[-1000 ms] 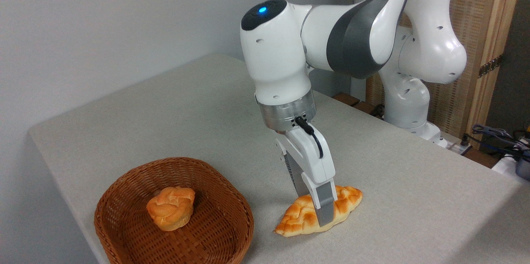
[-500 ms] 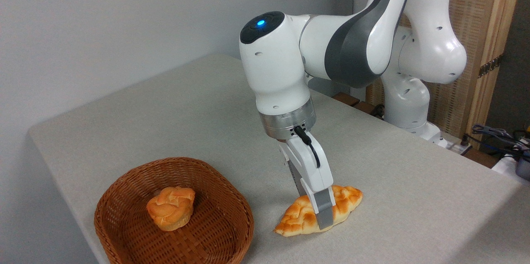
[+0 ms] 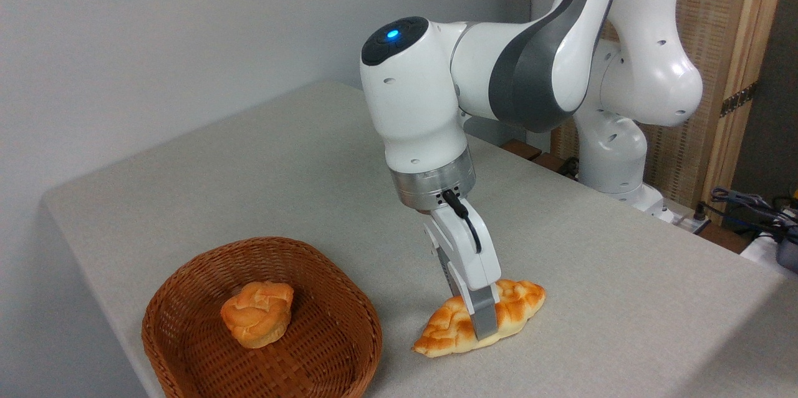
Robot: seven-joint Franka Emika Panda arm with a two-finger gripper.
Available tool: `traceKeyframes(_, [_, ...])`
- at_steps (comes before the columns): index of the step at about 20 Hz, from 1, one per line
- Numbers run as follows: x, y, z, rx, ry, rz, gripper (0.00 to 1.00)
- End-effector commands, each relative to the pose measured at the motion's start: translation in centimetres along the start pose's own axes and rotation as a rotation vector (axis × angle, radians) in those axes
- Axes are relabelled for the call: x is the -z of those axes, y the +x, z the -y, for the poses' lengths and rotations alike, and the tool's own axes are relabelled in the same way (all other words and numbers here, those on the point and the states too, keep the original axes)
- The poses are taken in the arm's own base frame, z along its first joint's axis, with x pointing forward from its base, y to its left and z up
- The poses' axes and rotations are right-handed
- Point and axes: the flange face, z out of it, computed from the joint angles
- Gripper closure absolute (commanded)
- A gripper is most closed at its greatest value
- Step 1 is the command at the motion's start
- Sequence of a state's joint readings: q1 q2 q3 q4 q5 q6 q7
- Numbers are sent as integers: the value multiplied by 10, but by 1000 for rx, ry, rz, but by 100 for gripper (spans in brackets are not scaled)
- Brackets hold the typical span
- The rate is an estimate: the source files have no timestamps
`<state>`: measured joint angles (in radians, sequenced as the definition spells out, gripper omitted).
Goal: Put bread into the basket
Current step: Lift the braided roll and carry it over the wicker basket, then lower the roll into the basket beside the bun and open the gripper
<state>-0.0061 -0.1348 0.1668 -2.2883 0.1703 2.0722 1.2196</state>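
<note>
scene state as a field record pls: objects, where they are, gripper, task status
bread: long braided loaf, lying on the table right of the basket
basket: woven wicker, front left of the table, holds only the bun
bun: small round knotted one, inside the basket
gripper: down at the loaf's middle, near finger across its front side; far finger hidden, grip unconfirmed
table: grey, carrying all of the above
task status: loaf not yet lifted, not in the basket
</note>
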Motion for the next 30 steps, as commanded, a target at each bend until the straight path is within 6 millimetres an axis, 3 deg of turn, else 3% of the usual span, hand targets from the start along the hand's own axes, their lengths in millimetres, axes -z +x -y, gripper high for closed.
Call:
traceKeyframes(1, [4, -5, 3, -19, 14, 8, 55])
traceKeyframes(5, [54, -10, 24, 7, -47, 38, 55])
traceKeyframes(6, [74, -10, 32, 16, -53, 40, 54])
traceKeyframes(10, [139, 14, 68, 65, -74, -66, 49])
traceKeyframes(13, [160, 35, 98, 183, -43, -145, 44])
traceKeyframes(17, [158, 85, 123, 242, 64, -194, 38])
traceKeyframes(20, [145, 122, 124, 282, 76, -215, 35])
traceKeyframes(21, [139, 127, 125, 279, 74, -211, 29])
traceKeyframes(23, [132, 133, 129, 268, 84, -211, 0])
traceKeyframes(26, [119, 138, 136, 254, 106, -202, 0])
traceKeyframes(30, [118, 134, 139, 222, 130, -180, 0])
